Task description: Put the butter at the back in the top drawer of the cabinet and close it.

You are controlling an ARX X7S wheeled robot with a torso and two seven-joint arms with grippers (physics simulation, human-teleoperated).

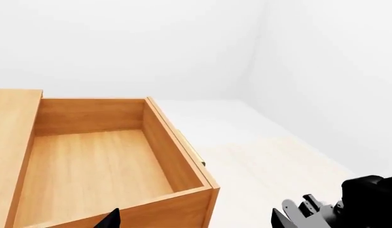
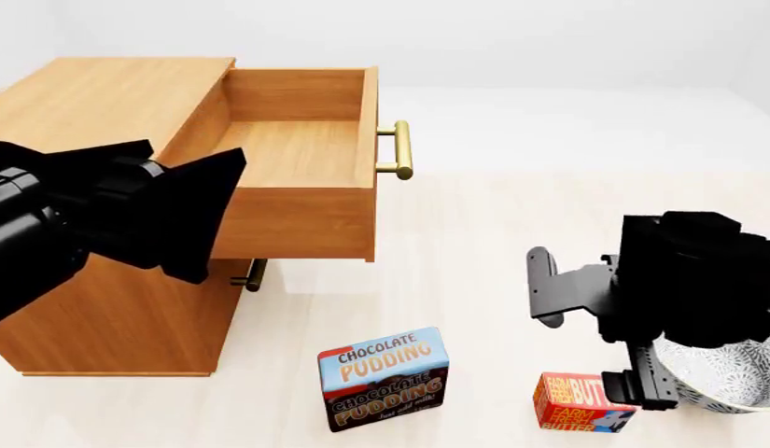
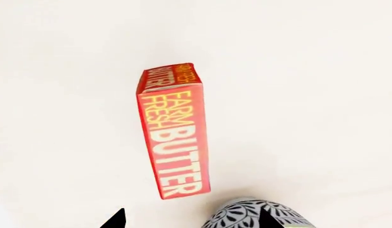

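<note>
Looking from the left wrist first, the uppermost orange-brown wooden drawer of the boxy wooden cabinet stands pulled out and bare inside. Two dark fingertips of the left gripper show at the frame edge, wide apart, so its jaws are open.

From the head view, the left gripper hangs beside the open top drawer, whose brass bar handle faces the floor space. The small red-orange box lettered "BUTTER" stands on the pale floor, just beside a patterned grey-and-white bowl and near the larger blue-and-brown "CHOCOLATE PUDDING" box. The right gripper hovers over the butter, well apart from the cabinet.

From the right wrist, the butter lies directly below, untouched. Two dark fingertips sit wide apart at the frame edge, holding nothing, with the bowl's rim between them.

The box is probably light, stiff card with smooth, somewhat slippery faces. Pinching across its two long narrow sides near the middle looks best, while keeping clear of the bowl.
</note>
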